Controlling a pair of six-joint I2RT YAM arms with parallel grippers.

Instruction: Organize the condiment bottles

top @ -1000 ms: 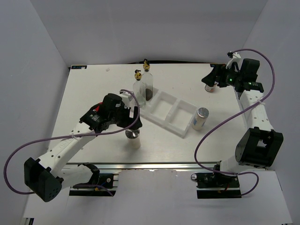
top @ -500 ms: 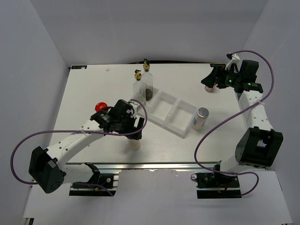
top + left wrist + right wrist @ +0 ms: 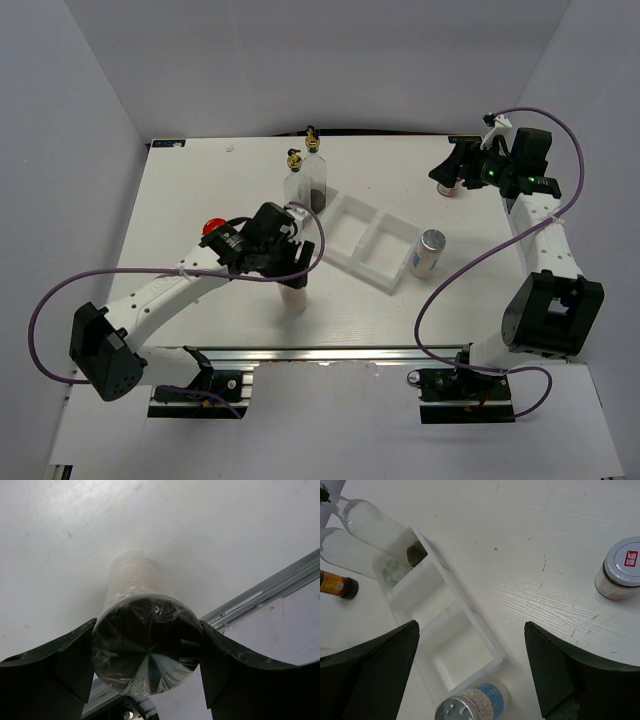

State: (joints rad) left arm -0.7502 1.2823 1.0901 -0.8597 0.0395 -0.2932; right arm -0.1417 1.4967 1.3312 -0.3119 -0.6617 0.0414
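My left gripper point(image 3: 291, 280) is down over a silver-capped shaker point(image 3: 293, 300) that stands near the table's front edge. In the left wrist view both fingers press the sides of its cap point(image 3: 147, 645). My right gripper point(image 3: 447, 178) is open and empty at the back right, high above and to one side of a small white-lidded jar point(image 3: 449, 190), which shows in the right wrist view point(image 3: 620, 567). Two tall glass bottles point(image 3: 297, 186) point(image 3: 316, 172) stand in the left end of the white tray point(image 3: 352, 262). A second shaker point(image 3: 428, 252) stands by the tray's right end. A red-lidded jar point(image 3: 213, 226) sits behind my left arm.
The tray's middle and right compartments point(image 3: 462, 657) hold nothing. The second shaker point(image 3: 470, 707) stands right against the tray's end wall. The metal rail point(image 3: 260, 597) runs along the table's front edge close to the gripped shaker.
My left arm has shifted a little and come down slightly over the shaker, uncovering the red-lidded jar. The right arm has barely moved.
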